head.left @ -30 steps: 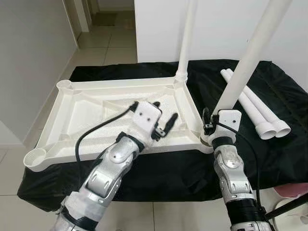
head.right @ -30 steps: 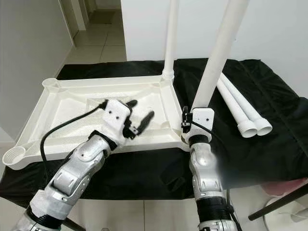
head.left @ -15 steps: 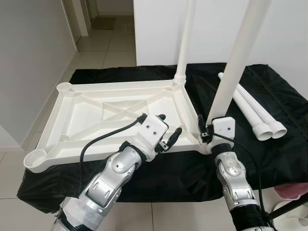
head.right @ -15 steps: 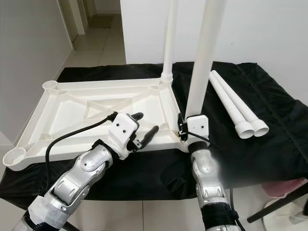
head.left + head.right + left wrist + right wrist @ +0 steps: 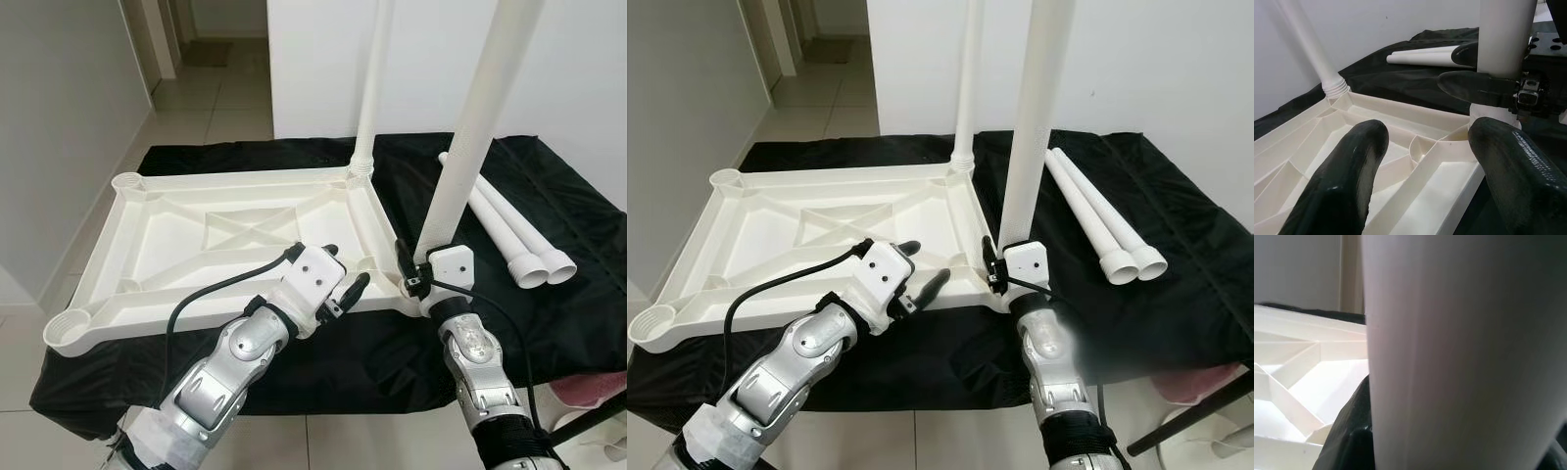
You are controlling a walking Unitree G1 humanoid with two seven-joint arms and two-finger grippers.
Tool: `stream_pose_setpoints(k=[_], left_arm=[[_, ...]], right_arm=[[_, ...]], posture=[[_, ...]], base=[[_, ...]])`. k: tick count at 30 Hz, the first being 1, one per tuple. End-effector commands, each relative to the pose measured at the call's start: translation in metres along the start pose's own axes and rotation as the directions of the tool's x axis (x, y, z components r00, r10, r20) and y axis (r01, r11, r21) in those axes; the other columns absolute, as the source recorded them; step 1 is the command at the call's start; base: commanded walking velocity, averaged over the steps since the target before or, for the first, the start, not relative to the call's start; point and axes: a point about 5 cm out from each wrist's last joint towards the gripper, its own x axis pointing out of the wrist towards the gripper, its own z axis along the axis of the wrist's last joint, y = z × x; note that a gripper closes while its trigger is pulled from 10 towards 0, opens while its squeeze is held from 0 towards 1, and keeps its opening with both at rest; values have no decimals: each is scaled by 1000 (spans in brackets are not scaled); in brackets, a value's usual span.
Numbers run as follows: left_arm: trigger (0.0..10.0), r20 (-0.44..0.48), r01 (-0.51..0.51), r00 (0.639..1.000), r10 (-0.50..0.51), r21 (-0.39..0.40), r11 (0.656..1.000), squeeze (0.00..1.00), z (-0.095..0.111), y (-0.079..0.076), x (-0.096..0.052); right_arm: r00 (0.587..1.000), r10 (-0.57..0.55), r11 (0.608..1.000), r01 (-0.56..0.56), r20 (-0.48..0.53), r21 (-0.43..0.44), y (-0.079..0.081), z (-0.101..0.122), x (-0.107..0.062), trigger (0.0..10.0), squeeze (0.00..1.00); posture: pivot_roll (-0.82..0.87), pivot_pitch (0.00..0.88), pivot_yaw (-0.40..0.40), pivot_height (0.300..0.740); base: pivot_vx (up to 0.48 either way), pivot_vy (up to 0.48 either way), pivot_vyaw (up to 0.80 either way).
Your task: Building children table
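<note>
Black cloth drapes my counter point(image 5: 294, 362), bearing a ribbed white plastic tabletop point(image 5: 196, 235). My right pincer point(image 5: 416, 277) clamps a smooth round leg point(image 5: 470, 127) at its near-right corner. My left pincer point(image 5: 343, 284) hovers spread wide over the near rim.

Home interior, likely hallway corner; pale glossy floor tiles point(image 5: 211, 103) running into narrow corridor; plain white painted wall point(image 5: 323, 59) behind; grey wall point(image 5: 59, 117) at robot's left; low surface draped in black cloth point(image 5: 549, 186); white plastic child's tabletop point(image 5: 230, 225) upside down on it, white tube legs point(image 5: 505, 220) beside.
</note>
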Motion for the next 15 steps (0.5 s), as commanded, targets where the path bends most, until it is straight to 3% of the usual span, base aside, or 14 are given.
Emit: stream_pose_setpoints(k=[1,6,15], left_arm=[[10000,-4,137,991,-137,23,990,0,2,-7,0],[10000,-5,140,990,-140,27,990,0,3,-9,0],[10000,-6,144,990,-144,30,989,0,3,-10,0]], right_arm=[[984,17,993,3,-175,115,5,-31,-10,10000,0],[976,15,986,22,-218,165,6,-34,-6,10000,0],[958,60,990,-22,-279,136,5,-40,-4,10000,0]], posture=[[-17,17,31,740],[-17,18,30,740],[-18,20,28,740]], base=[[0,0,0],[0,0,0],[0,0,0]])
